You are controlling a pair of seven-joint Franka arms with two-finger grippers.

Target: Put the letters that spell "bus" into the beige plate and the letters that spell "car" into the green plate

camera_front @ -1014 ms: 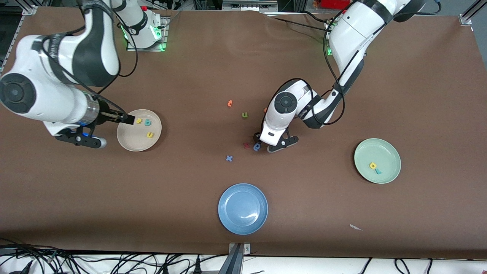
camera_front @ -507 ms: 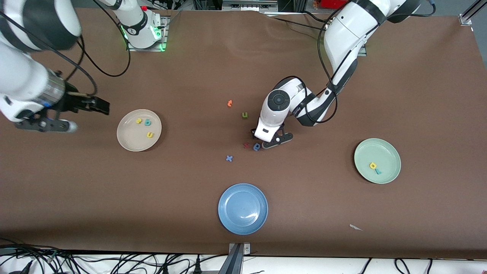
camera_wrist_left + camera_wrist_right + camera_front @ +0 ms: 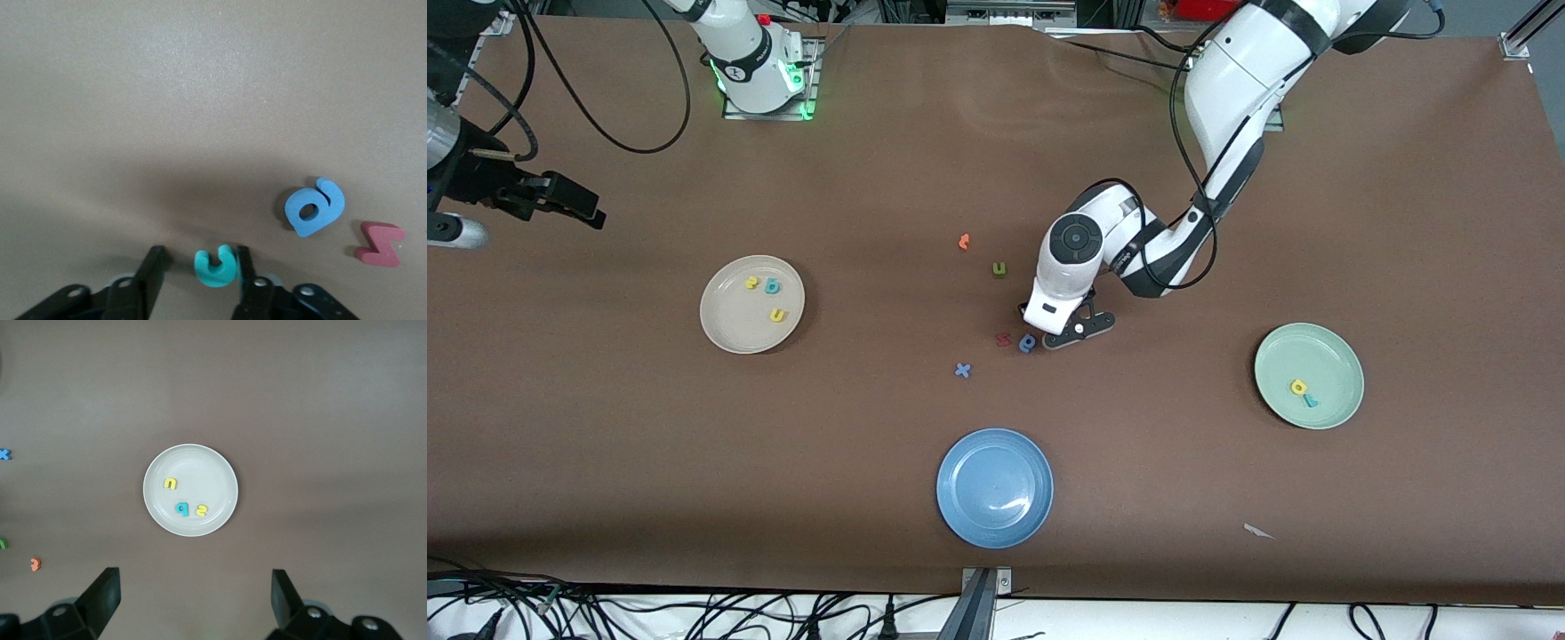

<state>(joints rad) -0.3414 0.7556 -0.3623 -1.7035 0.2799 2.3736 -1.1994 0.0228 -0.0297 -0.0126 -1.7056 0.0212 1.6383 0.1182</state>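
Since the earlier frame, we see the right gripper (image 3: 560,203) withdrawn from the beige plate (image 3: 729,333) (teal b (image 3: 772,286), yellow u (image 3: 779,315), yellow s (image 3: 751,283) inside), jaws wide. The left gripper (image 3: 197,270) narrows around the teal c (image 3: 215,265), not yet clamped. The green plate (image 3: 1334,356) holds two letters.

We see the beige plate (image 3: 729,331) at center-left of the frame holding three letters, the green plate (image 3: 1334,351) at right holding two, and a blue plate (image 3: 994,487) at bottom center.
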